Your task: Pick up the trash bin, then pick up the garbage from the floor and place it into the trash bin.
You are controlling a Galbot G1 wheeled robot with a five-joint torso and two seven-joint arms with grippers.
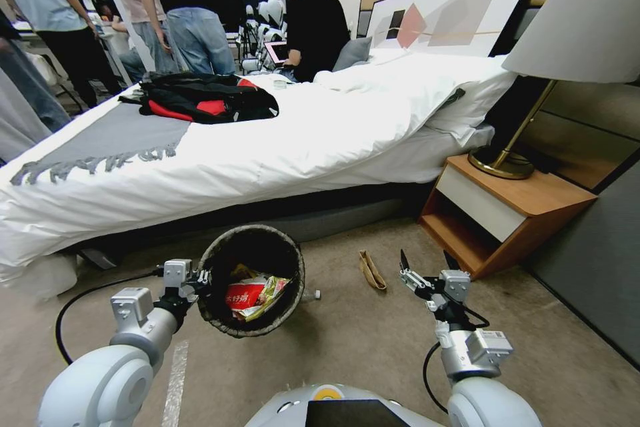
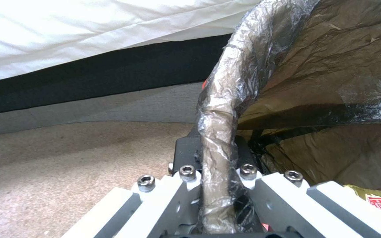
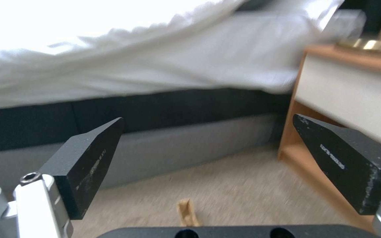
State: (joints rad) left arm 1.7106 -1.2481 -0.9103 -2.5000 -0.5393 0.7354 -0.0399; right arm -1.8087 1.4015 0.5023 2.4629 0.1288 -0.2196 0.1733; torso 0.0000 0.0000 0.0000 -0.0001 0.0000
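The trash bin [image 1: 223,260] hangs tilted above the floor [image 1: 360,353], its dark liner folded over the rim [image 2: 219,132]. My left gripper [image 1: 195,280] is shut on that rim [image 2: 215,155] at the bin's left side. Inside the bin lie red-and-white packets [image 1: 245,297] and a yellow wrapper [image 1: 267,290]. One piece of garbage, a brown peel-like strip [image 1: 371,271], lies on the floor to the right of the bin, also seen as a tan strip [image 3: 189,211] below my right gripper. That right gripper [image 1: 427,265] hovers open and holds nothing [image 3: 208,120], a little right of the peel.
A white bed [image 1: 280,147] runs across just behind the bin. A wooden nightstand [image 1: 503,213] with a brass lamp [image 1: 507,160] stands at the right. A black cable [image 1: 73,307] loops beside my left arm, near a pale tape line [image 1: 175,373].
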